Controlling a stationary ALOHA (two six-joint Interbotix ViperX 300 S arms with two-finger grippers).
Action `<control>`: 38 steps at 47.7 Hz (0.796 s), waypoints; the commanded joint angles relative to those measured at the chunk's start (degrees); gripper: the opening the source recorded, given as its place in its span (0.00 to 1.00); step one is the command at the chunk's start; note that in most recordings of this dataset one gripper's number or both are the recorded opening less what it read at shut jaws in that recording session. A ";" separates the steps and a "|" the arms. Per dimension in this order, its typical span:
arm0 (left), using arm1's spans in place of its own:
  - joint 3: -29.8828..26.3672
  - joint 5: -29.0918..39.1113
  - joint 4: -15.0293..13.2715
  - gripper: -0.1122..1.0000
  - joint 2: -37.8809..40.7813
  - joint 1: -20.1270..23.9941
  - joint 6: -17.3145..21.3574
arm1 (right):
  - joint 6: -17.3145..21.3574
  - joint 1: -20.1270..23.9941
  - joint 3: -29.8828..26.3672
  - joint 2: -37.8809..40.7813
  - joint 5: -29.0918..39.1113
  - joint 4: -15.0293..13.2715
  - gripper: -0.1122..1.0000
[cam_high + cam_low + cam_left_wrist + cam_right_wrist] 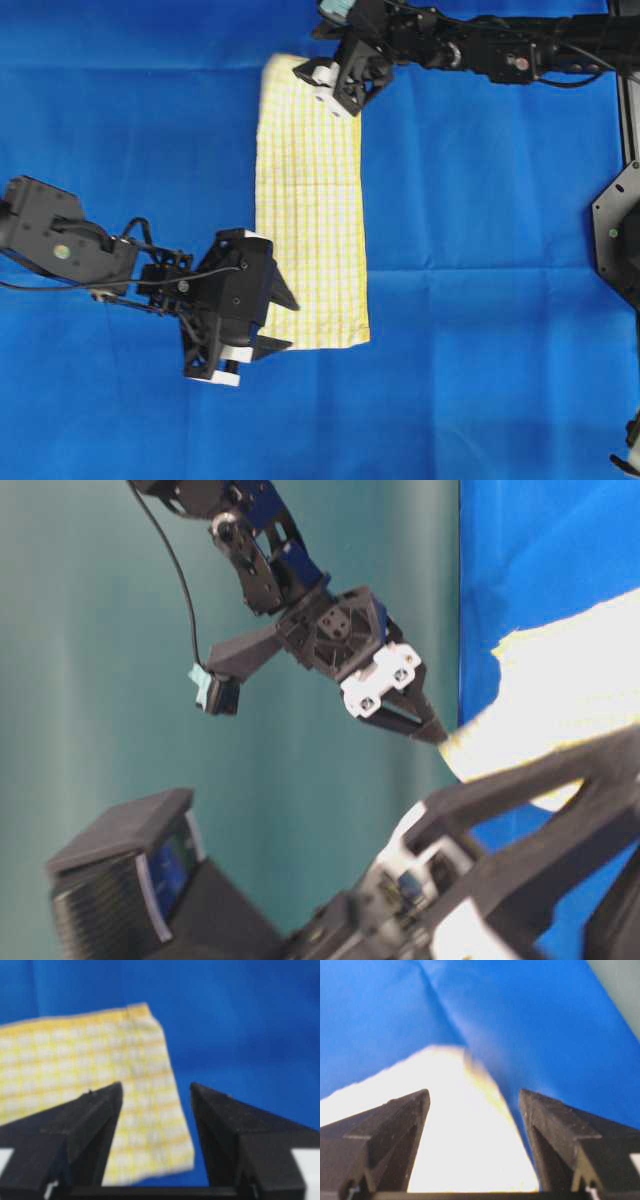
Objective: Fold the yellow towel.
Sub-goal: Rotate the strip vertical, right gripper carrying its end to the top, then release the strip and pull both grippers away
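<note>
The yellow towel lies flat as a long narrow strip on the blue sheet, running from the far edge towards the near side. My left gripper is open at the towel's near left corner. In the left wrist view the left gripper has its jaws apart with the towel corner between them, not gripped. My right gripper is open over the towel's far end. In the right wrist view the right gripper has the overexposed towel corner between its jaws. The table-level view shows the right gripper just beside the towel.
The large blue sheet covers the table and has crease lines. A black arm mount stands at the right edge. The left arm's body lies at the left. A teal wall stands behind.
</note>
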 commanded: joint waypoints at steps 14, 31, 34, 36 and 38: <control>1.32 12.74 0.44 0.53 -10.63 7.38 0.35 | 0.18 0.53 12.66 -15.73 -3.08 -0.18 0.67; 8.44 2.55 0.62 0.53 -16.00 16.79 0.44 | 0.97 4.75 24.61 -26.10 -9.14 0.09 0.67; 9.93 0.00 0.62 0.53 -17.05 17.67 0.44 | 0.97 5.63 25.66 -27.33 -9.32 0.09 0.67; 10.99 -1.58 0.53 0.53 -17.67 18.02 0.35 | 0.97 5.98 26.28 -27.86 -9.40 0.09 0.67; 12.22 -3.60 0.62 0.53 -18.37 18.11 0.35 | 0.97 6.33 26.54 -28.21 -9.40 0.00 0.67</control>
